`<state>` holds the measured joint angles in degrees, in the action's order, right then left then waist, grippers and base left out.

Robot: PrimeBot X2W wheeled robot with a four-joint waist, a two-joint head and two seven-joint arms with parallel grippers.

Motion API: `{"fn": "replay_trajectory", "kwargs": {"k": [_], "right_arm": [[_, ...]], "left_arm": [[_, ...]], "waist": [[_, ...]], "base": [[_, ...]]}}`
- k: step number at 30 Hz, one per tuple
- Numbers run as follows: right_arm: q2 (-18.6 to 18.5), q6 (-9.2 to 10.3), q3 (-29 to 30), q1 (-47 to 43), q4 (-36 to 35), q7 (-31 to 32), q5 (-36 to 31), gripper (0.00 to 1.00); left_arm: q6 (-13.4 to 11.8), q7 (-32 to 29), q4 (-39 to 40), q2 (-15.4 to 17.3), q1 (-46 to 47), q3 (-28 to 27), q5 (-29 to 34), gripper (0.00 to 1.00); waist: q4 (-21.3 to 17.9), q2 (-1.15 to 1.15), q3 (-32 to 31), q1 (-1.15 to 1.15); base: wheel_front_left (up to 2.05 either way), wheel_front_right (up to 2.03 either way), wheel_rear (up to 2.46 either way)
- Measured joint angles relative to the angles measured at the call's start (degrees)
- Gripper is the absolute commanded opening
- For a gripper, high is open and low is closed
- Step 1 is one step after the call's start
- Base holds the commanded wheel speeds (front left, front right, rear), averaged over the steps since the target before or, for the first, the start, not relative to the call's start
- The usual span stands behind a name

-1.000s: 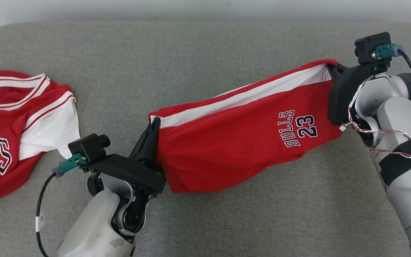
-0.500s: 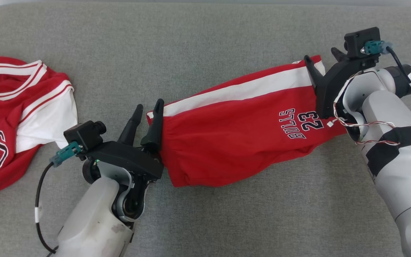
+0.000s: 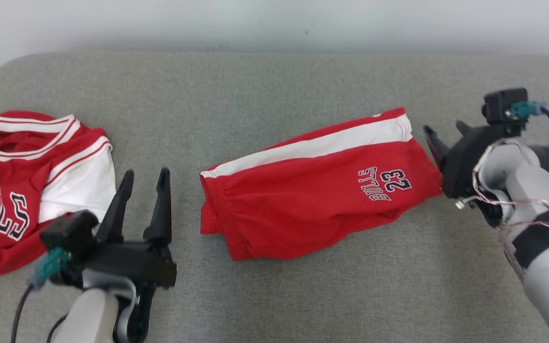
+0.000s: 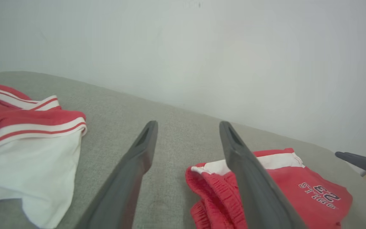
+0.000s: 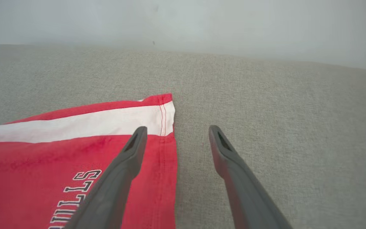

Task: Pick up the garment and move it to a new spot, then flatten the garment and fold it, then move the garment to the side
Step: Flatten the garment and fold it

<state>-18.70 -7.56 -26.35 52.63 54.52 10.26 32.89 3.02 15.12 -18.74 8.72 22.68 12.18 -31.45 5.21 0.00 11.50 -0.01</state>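
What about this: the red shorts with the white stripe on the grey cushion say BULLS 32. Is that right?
No, wrong number. The red shorts with the white stripe on the grey cushion say BULLS 23, as the head view shows.

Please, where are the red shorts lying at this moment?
In the head view the red shorts lie near the middle of the grey cushion, between the open left claw and the open right claw.
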Motion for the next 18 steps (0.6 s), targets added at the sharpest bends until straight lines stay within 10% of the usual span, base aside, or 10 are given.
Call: {"fn": "replay_trajectory", "kwargs": {"k": [18], "right_arm": [[0.33, 0.0, 3.75, -2.42, 6.25, 0.9, 5.35, 1.0]], "left_arm": [[1.14, -0.01, 10.4, -3.2, -15.52, -11.14, 15.61, 1.0]], "waist": [[3.15, 0.0, 1.22, 0.01]], "base": [[0.0, 0.0, 0.0]]}}
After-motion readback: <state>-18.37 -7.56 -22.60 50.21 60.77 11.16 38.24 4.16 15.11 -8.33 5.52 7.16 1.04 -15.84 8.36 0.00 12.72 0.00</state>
